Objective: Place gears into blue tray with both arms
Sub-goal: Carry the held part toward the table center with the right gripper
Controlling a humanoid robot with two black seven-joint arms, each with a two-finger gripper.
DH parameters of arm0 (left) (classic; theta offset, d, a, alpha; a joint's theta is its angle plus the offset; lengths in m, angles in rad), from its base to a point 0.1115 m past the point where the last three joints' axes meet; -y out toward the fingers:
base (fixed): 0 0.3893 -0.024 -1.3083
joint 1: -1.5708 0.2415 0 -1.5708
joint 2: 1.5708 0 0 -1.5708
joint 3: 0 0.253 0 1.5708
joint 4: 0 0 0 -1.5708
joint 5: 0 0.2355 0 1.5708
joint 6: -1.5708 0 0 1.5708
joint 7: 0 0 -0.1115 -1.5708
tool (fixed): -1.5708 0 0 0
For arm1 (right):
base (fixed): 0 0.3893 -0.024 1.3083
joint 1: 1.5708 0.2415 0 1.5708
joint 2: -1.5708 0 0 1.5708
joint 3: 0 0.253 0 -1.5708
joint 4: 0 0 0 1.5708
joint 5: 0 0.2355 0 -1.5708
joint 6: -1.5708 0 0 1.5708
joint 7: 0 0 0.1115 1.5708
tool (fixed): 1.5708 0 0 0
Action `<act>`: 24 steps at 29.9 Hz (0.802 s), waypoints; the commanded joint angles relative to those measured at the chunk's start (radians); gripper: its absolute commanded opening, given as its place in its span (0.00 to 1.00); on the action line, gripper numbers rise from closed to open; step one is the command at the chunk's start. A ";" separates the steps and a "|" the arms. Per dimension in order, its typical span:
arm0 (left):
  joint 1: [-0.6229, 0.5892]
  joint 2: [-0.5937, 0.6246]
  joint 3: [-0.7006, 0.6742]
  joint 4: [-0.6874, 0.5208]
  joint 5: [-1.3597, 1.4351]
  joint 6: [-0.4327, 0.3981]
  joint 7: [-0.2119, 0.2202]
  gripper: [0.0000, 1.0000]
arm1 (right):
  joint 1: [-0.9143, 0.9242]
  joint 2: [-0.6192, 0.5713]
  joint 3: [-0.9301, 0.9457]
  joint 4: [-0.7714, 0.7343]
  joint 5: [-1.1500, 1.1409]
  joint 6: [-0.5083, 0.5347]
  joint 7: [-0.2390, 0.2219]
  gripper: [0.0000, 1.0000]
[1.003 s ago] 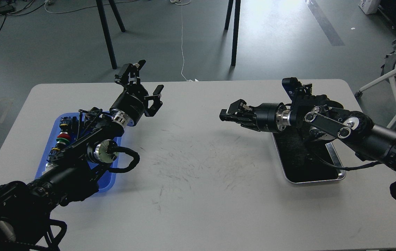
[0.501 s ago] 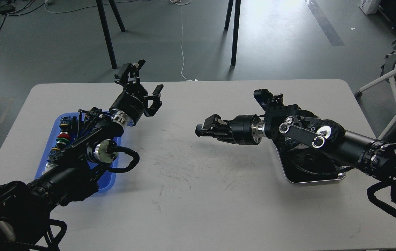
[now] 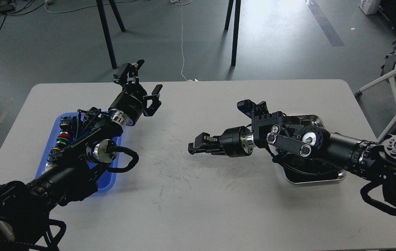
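The blue tray (image 3: pixel 52 146) lies at the table's left, mostly covered by my left arm. Small black, red and green pieces (image 3: pixel 63 137) sit in a row along its left side; whether any are gears cannot be made out. My left gripper (image 3: pixel 142 82) hangs open beyond the tray's far right corner, over the table's back edge. My right gripper (image 3: pixel 195 148) reaches left over the middle of the table with its fingers together. Anything between them is too small to see.
A shiny steel tray (image 3: pixel 311 182) with a dark bottom lies at the right, largely hidden under my right arm. The white table (image 3: pixel 198 209) carries dark scuff marks in the middle. Black stand legs (image 3: pixel 107 35) rise from the floor behind.
My right arm has swung left and nearer, carrying its gripper from just left of the steel tray to the middle of the table. The left arm has hardly moved.
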 commanded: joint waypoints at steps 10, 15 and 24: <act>0.008 0.000 0.000 0.000 0.000 0.000 0.000 0.98 | 0.002 0.000 -0.010 -0.005 -0.006 0.000 -0.002 0.19; 0.009 0.000 0.000 0.000 0.000 0.000 0.000 0.98 | 0.001 0.000 -0.021 -0.008 -0.007 0.000 -0.002 0.19; 0.011 -0.004 -0.001 -0.001 0.000 0.000 0.000 0.98 | 0.011 0.000 -0.050 -0.010 -0.020 0.000 -0.002 0.19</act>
